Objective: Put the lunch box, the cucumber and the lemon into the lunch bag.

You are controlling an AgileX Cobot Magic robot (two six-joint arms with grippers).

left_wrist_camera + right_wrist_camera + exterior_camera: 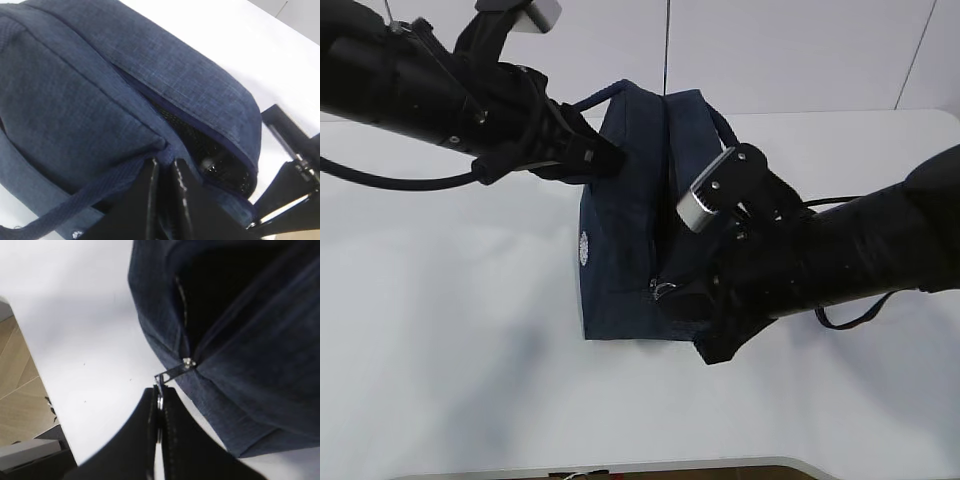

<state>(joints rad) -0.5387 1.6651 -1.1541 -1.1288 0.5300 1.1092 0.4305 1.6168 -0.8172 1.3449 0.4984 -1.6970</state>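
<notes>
Lab-like room: bare white table [440, 350], plain panelled wall [800, 50].

The bag [625, 215] mouth gapes as a narrow slot; mesh lining shows inside. The left gripper [165, 172] and right gripper [159, 405] crowd both ends. The table [440, 330] around stands bare.

Both grippers, L [165, 172] & R [159, 405], clamped shut.

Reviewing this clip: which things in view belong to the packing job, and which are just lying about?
Part of the job:
- lunch bag, partly unzipped
- zipper pull ring, pinched by the right gripper
- bag fabric pinched by the left gripper

Just lying about:
- nothing visible on the white table

Lunch box, cucumber and lemon: not in view.
</notes>
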